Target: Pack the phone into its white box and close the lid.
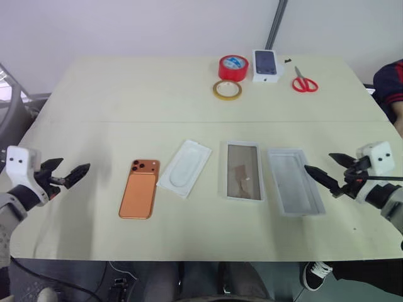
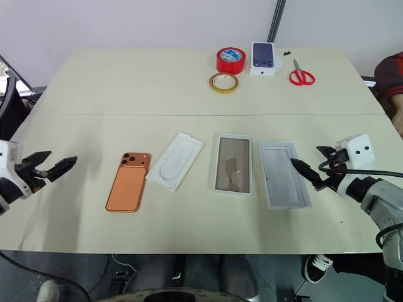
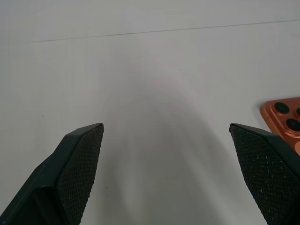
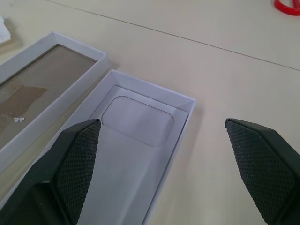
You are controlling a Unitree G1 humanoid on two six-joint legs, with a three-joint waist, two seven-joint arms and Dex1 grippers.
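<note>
I see my left gripper (image 1: 70, 175) spread wide and empty over the table (image 1: 126, 94), phone (image 1: 140, 189) face down just ahead of it, right gripper (image 1: 327, 170) also spread, lid (image 1: 295, 181) at its tips, white box (image 1: 242, 171) beyond

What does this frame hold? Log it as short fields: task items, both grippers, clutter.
phone: orange phone back up on the table
box: white box open, nothing packed in it
lid: lid inside up, right of the box
insert: white insert between phone and box
left gripper: open, holding nothing
right gripper: open, beside the lid
far edge: tape rolls, small box, scissors
</note>
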